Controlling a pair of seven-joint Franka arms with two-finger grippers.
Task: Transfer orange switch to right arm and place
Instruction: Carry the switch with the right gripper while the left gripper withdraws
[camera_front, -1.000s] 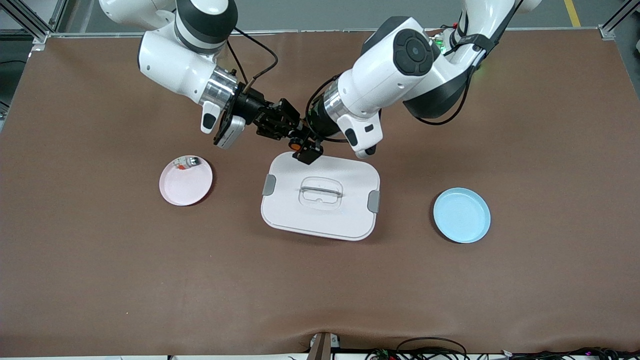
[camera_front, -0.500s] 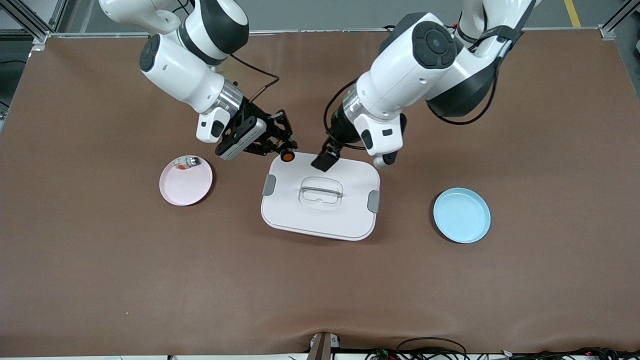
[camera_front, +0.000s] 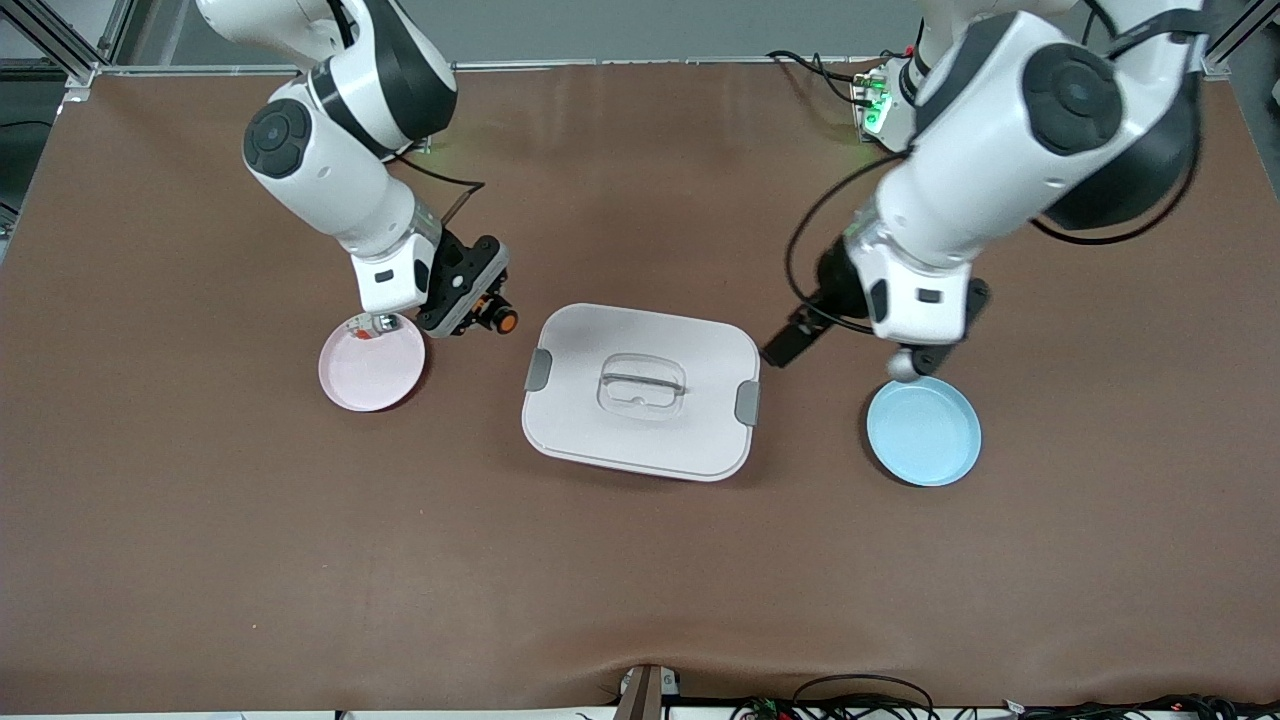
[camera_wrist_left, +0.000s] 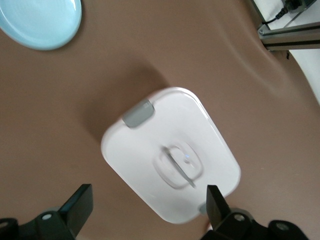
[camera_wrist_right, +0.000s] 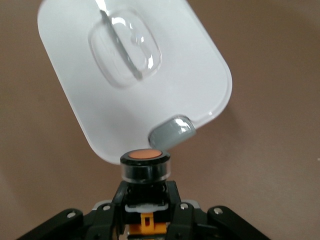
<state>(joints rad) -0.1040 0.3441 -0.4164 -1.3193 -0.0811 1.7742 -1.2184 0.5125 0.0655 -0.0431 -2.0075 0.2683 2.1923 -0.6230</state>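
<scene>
We log right pincer (camera_front: 488, 318) clamped on orange switch (camera_front: 506, 321), cap pointing toward white lidded box (camera_front: 640, 390); pink plate (camera_front: 371, 372) just beside, toward right arm's end. Left pincer (camera_front: 790, 345) wide, empty, moving near blue plate (camera_front: 923, 431).

right arm: reaches down over the table, right gripper (camera_front: 492, 318) clamped on the orange switch (camera_front: 505, 321) | left arm: held high, left gripper (camera_front: 790, 343) spread wide, holding nothing
</scene>
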